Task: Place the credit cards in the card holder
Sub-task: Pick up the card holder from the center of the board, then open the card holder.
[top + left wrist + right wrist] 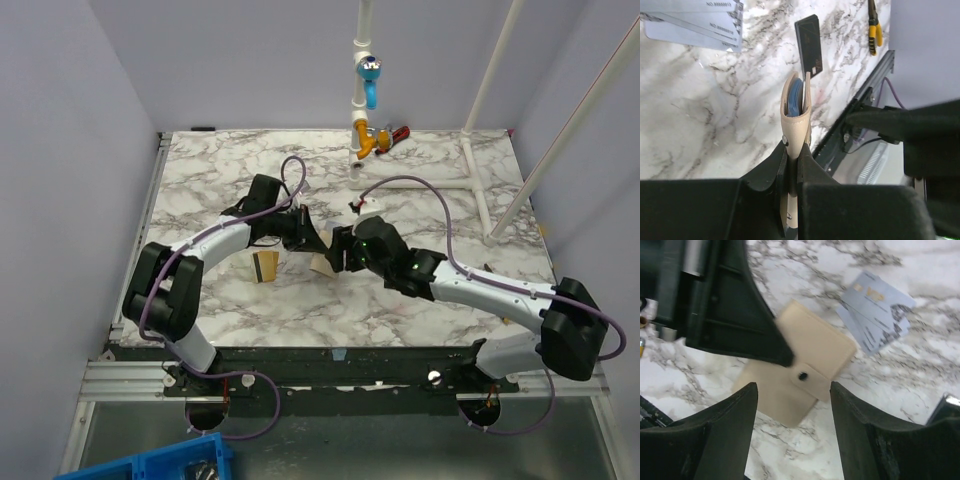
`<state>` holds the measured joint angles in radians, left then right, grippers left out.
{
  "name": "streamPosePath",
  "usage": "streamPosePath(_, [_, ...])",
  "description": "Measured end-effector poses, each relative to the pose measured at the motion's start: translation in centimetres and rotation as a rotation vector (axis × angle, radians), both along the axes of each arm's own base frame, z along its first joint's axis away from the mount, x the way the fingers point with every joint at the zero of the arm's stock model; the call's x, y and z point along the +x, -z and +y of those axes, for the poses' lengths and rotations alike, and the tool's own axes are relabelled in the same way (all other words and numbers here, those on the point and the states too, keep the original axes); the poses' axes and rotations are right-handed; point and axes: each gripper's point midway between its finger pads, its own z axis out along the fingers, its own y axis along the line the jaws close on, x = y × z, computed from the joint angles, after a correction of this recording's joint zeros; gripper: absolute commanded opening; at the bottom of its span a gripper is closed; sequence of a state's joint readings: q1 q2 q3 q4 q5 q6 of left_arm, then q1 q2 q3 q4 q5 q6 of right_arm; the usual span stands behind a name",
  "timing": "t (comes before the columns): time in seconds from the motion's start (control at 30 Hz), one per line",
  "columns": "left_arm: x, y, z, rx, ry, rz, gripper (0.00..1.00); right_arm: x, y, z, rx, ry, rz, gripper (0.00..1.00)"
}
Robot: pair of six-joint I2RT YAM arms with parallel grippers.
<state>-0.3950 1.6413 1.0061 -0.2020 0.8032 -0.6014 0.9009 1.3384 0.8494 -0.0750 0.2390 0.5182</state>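
While left jaws pinch the card holder point(796, 117), pale cards point(695, 25) lie near.

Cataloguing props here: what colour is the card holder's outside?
Plain beige-tan. The card holder shows best in the right wrist view.

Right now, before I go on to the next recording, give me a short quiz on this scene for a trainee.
1. True or false: the left hand is shut on the card holder, which it holds edge-on.
2. Choose one. The right hand is: A) shut on a black card; B) open, with the card holder between its fingers; C) out of every view.
3. Fill the gap: in the left wrist view, the inside of the card holder is ___.

Key: 1 true; 2 B; 3 blue.
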Motion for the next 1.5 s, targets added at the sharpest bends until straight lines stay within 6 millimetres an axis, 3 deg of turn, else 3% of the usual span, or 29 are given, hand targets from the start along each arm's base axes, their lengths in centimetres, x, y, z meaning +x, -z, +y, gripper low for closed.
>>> streamPosePath(0.1, [-0.4,-0.9,0.1,-0.021,-0.01,0.037,0.0,0.0,-1.9,2.3,-0.026,-0.043,-0.07,0.62])
streamPosePath(0.2, [-0.7,-1.4,0.2,-0.038,-0.019,0.073,0.0,0.1,-2.1,3.2,-0.069,-0.06,-0.11,0.6])
streamPosePath(0.4, [-0.3,-2.3,0.8,-0.052,-0.045,0.097,0.0,0.2,-0.6,2.5,-0.178,-0.053,-0.13,0.53])
streamPosePath(0.67, [-0.6,-2.7,1.2,-0.055,-0.053,0.109,0.0,0.0,-0.4,2.0,-0.236,-0.041,-0.169,0.45])
streamPosePath(1.1, [-1.1,-2.5,1.5,-0.044,-0.058,0.15,0.0,-1.5,0.0,4.1,-0.41,-0.08,-0.361,0.38])
streamPosePath(1.5, [-0.3,-2.9,1.7,-0.059,-0.074,0.124,0.0,-0.7,0.3,4.9,-0.472,0.005,-0.515,0.01])
